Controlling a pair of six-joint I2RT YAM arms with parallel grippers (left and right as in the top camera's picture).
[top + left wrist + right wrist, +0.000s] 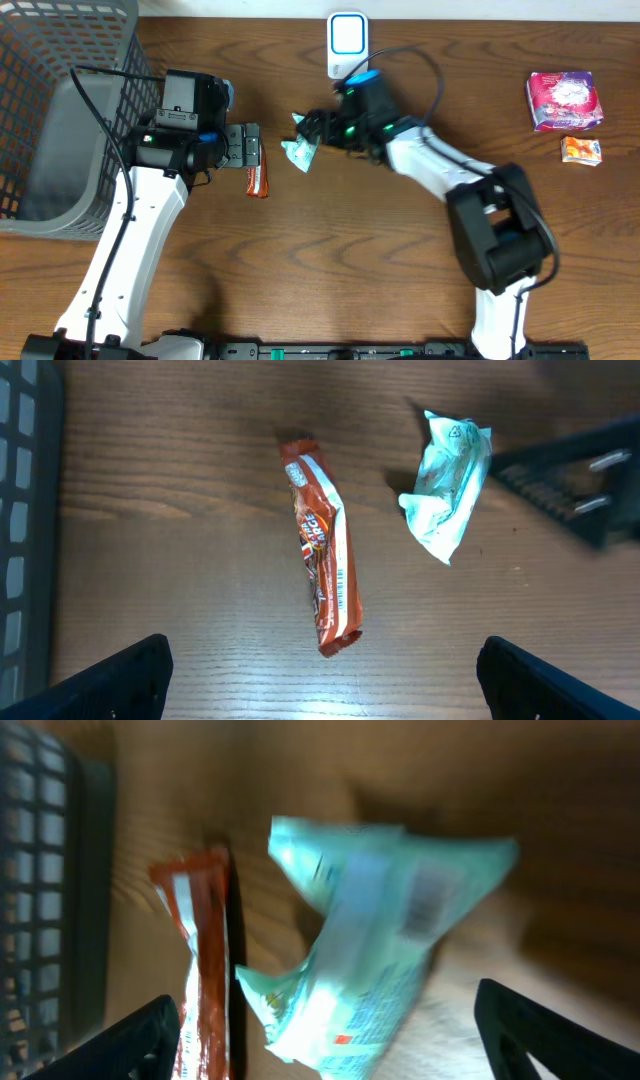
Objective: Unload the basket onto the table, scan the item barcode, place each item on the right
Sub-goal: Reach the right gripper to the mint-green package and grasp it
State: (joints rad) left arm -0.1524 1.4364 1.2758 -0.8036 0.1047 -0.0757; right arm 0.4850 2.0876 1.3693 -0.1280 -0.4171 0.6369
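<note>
A crumpled teal packet [299, 150] [447, 485] lies on the wooden table, left of the middle. It fills the right wrist view as a blurred teal packet [370, 940] ahead of my open right gripper [325, 1040] [312, 130], whose fingers do not touch it. A red-brown snack bar [257, 180] [322, 550] [200, 960] lies just left of the packet. My left gripper [325, 680] [243, 148] hovers over the bar, jaws wide open and empty. The white scanner [347, 42] stands at the back edge, behind the right gripper.
A grey wire basket [60, 110] takes up the far left of the table. A pink packet [565, 100] and a small orange packet [581, 150] lie at the far right. The right arm's dark fingers [580, 480] show at the left wrist view's right edge.
</note>
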